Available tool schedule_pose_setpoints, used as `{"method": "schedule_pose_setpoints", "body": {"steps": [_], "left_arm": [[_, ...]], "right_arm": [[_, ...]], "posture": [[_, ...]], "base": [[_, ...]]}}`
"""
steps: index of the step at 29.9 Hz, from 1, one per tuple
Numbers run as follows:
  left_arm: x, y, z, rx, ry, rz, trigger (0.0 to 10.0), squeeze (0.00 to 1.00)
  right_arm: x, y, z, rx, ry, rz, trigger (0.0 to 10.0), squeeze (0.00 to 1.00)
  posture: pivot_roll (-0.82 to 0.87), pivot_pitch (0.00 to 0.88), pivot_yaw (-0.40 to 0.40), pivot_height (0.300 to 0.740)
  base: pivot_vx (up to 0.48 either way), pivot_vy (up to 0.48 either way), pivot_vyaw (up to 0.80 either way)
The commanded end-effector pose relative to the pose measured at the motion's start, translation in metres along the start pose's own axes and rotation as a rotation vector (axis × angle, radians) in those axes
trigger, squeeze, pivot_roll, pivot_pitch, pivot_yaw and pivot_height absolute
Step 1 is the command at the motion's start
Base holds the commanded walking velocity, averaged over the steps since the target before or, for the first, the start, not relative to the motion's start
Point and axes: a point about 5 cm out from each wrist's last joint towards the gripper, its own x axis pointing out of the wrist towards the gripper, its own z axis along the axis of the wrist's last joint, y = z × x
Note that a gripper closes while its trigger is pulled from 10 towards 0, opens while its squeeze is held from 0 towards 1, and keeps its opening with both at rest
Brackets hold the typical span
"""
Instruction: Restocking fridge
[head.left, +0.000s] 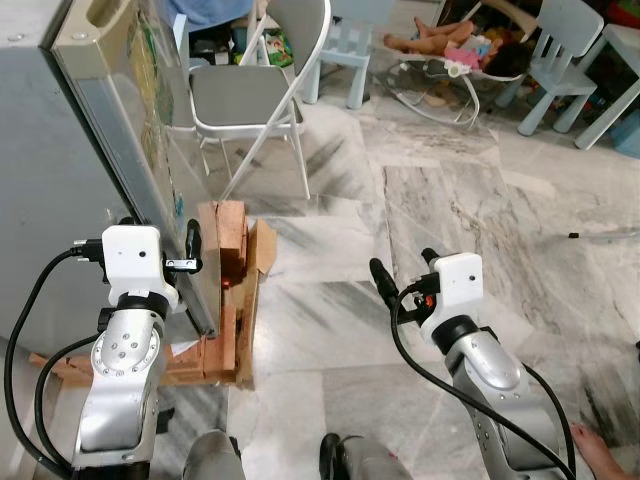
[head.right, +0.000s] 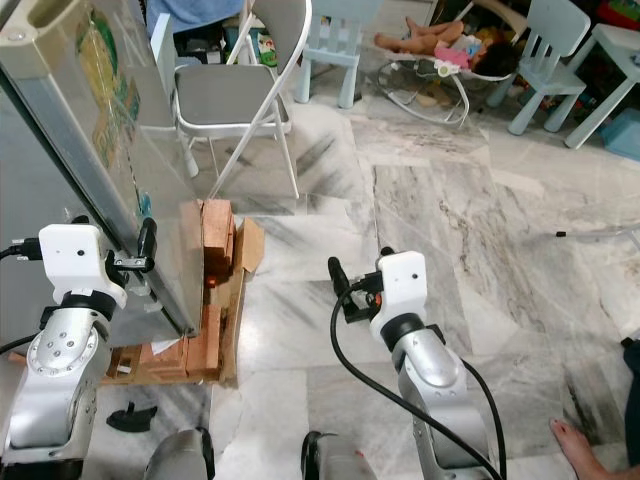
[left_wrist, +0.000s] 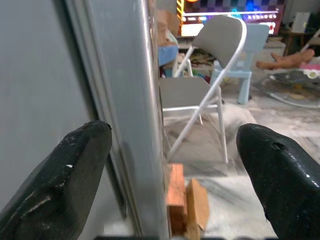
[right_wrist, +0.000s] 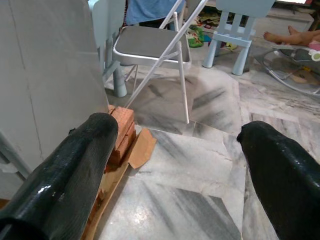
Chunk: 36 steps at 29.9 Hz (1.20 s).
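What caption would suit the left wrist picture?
Open left claw straddling the grey fridge door's edge, with a grey folding metal chair on the marble floor beyond.

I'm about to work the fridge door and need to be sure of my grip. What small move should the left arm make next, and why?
Probably close the left pincer on the grey metal fridge door's edge. Its black fingers stand open on either side of that edge, not yet touching it. The right pincer hangs open over the marble floor, clear of the door.

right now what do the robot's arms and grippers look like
Both arms are silver metal with rounded joints. Each ends in a boxy white wrist block carrying a left gripper or right gripper with two long, glossy black fingers. Black cables loop from each white block back along the arm.
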Motion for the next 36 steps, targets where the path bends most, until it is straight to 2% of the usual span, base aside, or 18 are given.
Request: {"method": "schedule_pose_setpoints", "body": {"steps": [1, 4, 9, 10, 12, 14, 17, 28, 29, 30, 32, 36], "left_arm": [[0.005, 0.0, 0.0, 0.022, 0.007, 0.011, 10.0, 0.0], [0.01, 0.004, 0.003, 0.032, 0.002, 0.027, 10.0, 0.0], [0.008, 0.009, 0.003, 0.036, 0.005, 0.033, 10.0, 0.0], [0.005, 0.011, 0.001, 0.036, 0.01, 0.032, 10.0, 0.0], [-0.013, 0.012, -0.007, 0.024, 0.043, 0.014, 10.0, 0.0], [-0.018, 0.011, -0.009, 0.017, 0.05, 0.007, 10.0, 0.0], [-0.04, 0.004, -0.011, 0.018, 0.049, -0.026, 10.0, 0.0], [-0.044, 0.005, -0.011, 0.018, 0.055, -0.027, 10.0, 0.0], [-0.046, 0.005, -0.01, 0.018, 0.057, -0.029, 10.0, 0.0], [-0.051, 0.006, -0.014, 0.007, 0.077, -0.013, 10.0, 0.0], [-0.059, 0.008, -0.022, -0.008, 0.111, 0.014, 10.0, 0.0], [-0.057, 0.005, -0.023, -0.019, 0.11, 0.03, 10.0, 0.0]], "right_arm": [[-0.001, -0.002, 0.001, -0.01, 0.004, -0.007, 10.0, 0.0], [-0.003, -0.003, 0.002, -0.012, 0.003, -0.01, 10.0, 0.0], [-0.006, -0.004, 0.002, -0.013, 0.004, -0.016, 10.0, 0.0], [-0.007, -0.005, 0.001, -0.011, 0.005, -0.018, 10.0, 0.0], [-0.009, -0.006, 0.0, -0.009, 0.008, -0.022, 10.0, 0.0], [-0.009, -0.006, -0.001, -0.009, 0.01, -0.023, 10.0, 0.0], [-0.001, -0.006, 0.001, -0.004, -0.003, -0.019, 10.0, 0.0], [0.005, -0.004, 0.003, -0.014, -0.016, -0.018, 10.0, 0.0], [0.006, -0.004, 0.002, -0.013, -0.016, -0.019, 10.0, 0.0], [0.007, -0.003, 0.0, 0.0, -0.018, -0.02, 10.0, 0.0], [0.008, -0.002, -0.005, 0.024, -0.019, -0.023, 10.0, 0.0], [0.008, -0.007, -0.002, 0.018, -0.029, -0.032, 10.0, 0.0]], "posture": [[0.1, 0.136, -0.09, 0.74], [0.09, 0.135, -0.084, 0.74], [0.09, 0.135, -0.08, 0.74], [0.09, 0.134, -0.079, 0.74], [0.1, 0.127, -0.077, 0.74], [0.11, 0.121, -0.078, 0.74], [0.14, 0.103, -0.082, 0.74], [0.16, 0.091, -0.082, 0.74], [0.0, 0.0, 0.0, 0.74], [0.17, 0.047, -0.066, 0.74], [0.16, 0.038, -0.067, 0.74], [0.16, 0.026, -0.069, 0.74]], "base": [[0.0, 0.0, 0.0], [0.0, 0.0, 0.0], [0.0, 0.0, 0.0], [0.0, 0.0, 0.0], [0.0, 0.0, 0.0], [0.0, 0.0, 0.0], [0.0, 0.0, 0.0], [0.0, 0.0, 0.0], [0.0, 0.0, 0.0], [0.0, 0.0, 0.0], [0.0, 0.0, 0.0], [0.0, 0.0, 0.0]]}}
